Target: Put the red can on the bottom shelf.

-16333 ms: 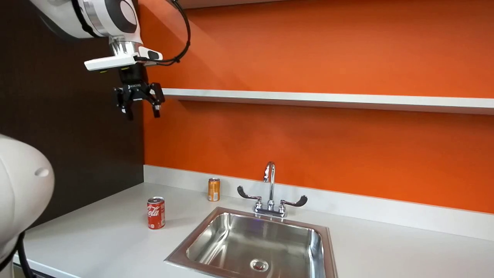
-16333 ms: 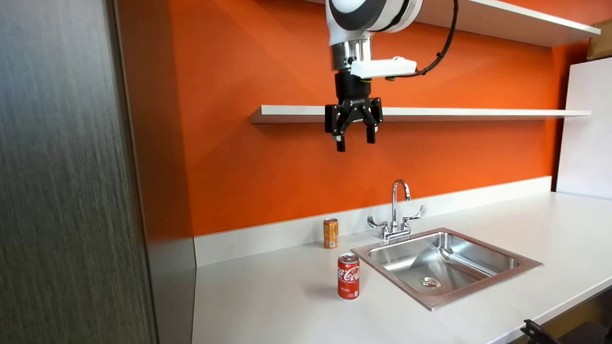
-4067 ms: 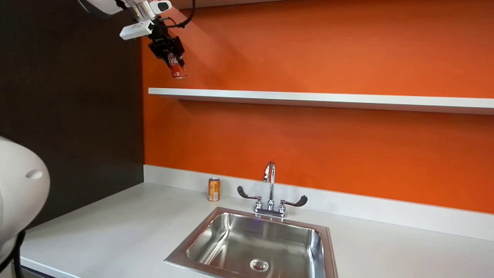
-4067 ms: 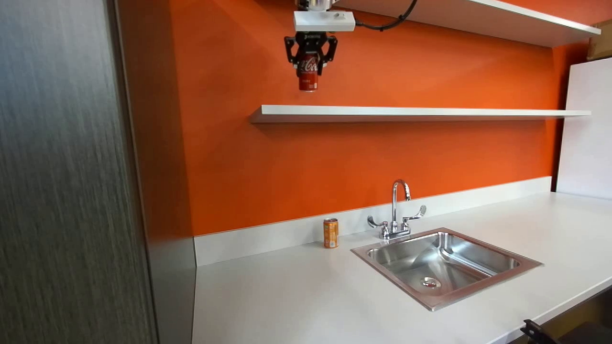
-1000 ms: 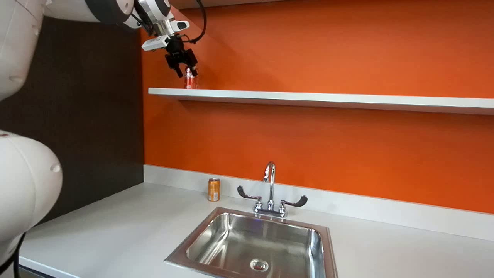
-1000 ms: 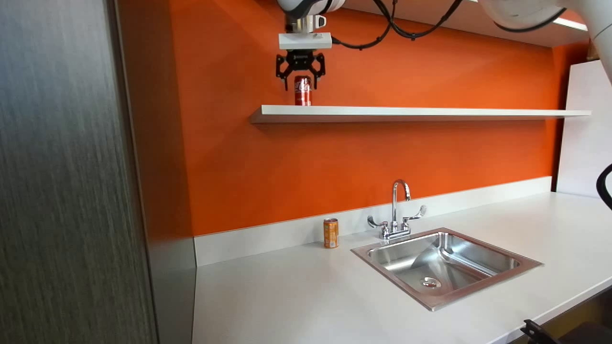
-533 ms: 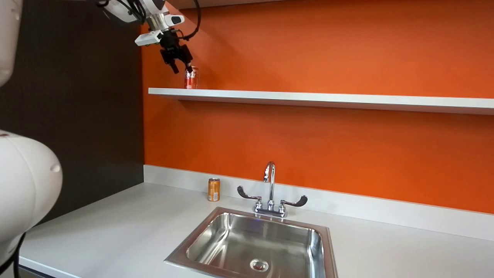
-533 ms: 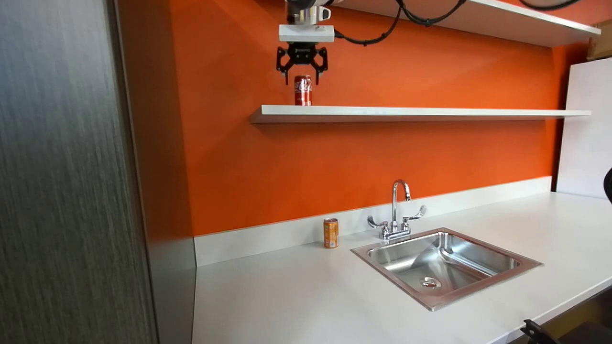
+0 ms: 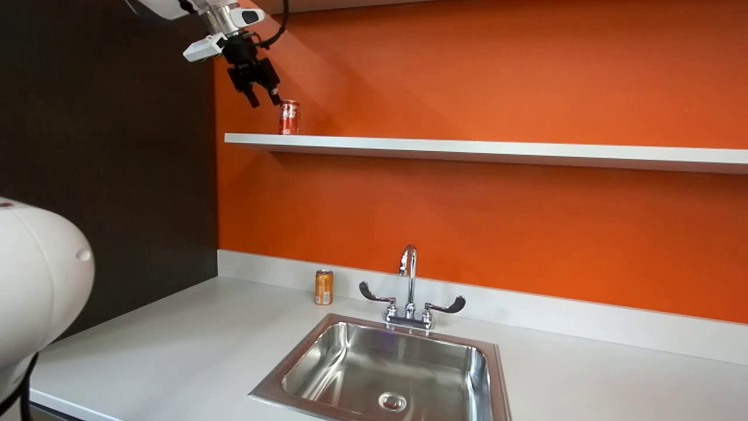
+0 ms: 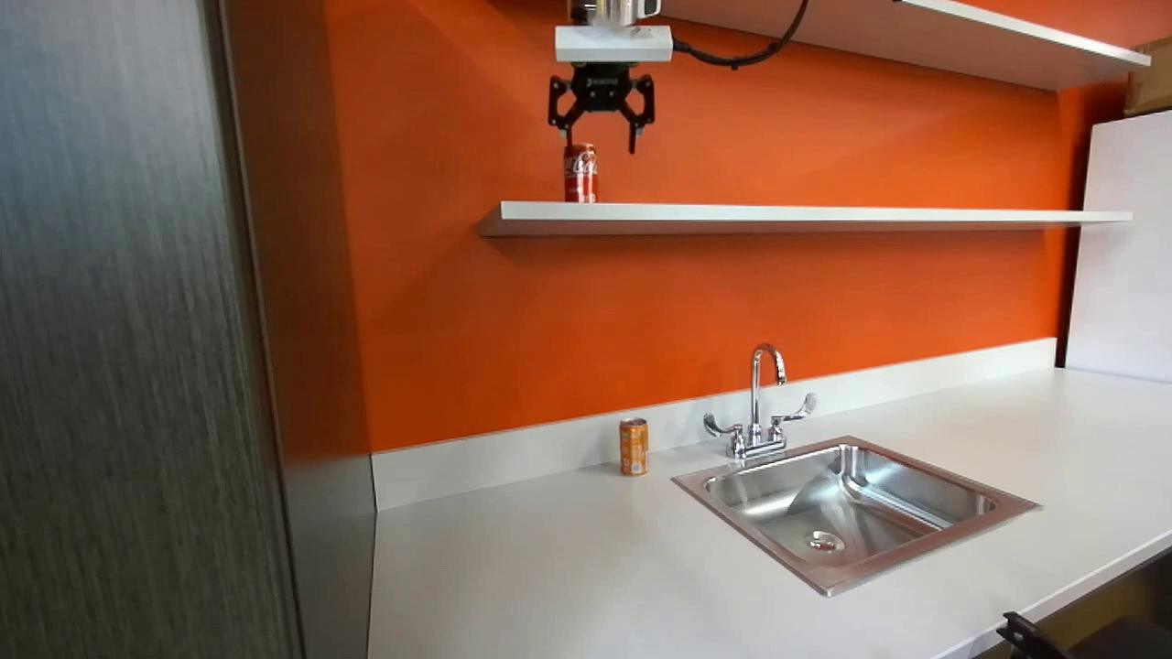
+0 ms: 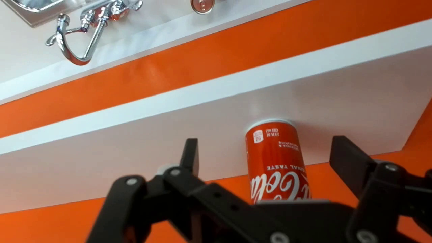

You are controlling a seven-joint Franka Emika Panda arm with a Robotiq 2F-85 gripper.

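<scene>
The red can [image 9: 289,118] stands upright on the bottom shelf [image 9: 467,147], near that shelf's left end. In an exterior view the can [image 10: 580,178] and the bottom shelf [image 10: 778,213] show the same. My gripper [image 9: 265,103] is open and empty, above and in front of the can, apart from it. In an exterior view the gripper [image 10: 600,146] has one finger overlapping the can's top edge. In the wrist view the can [image 11: 275,148] appears upside down between the spread fingers, its top hidden by the gripper body. The shelf [image 11: 216,91] runs across that view.
An orange-tan can [image 9: 324,287] stands on the white countertop [image 9: 175,345] by the backsplash. A steel sink [image 9: 502,374] with a faucet [image 9: 411,280] is to its right. An upper shelf [image 10: 1025,27] hangs above. A dark panel [image 9: 117,175] stands at the left.
The can went from the countertop into the gripper, then onto the shelf. The gripper has let go. In the last second it has drawn up and back from the can, which stays still.
</scene>
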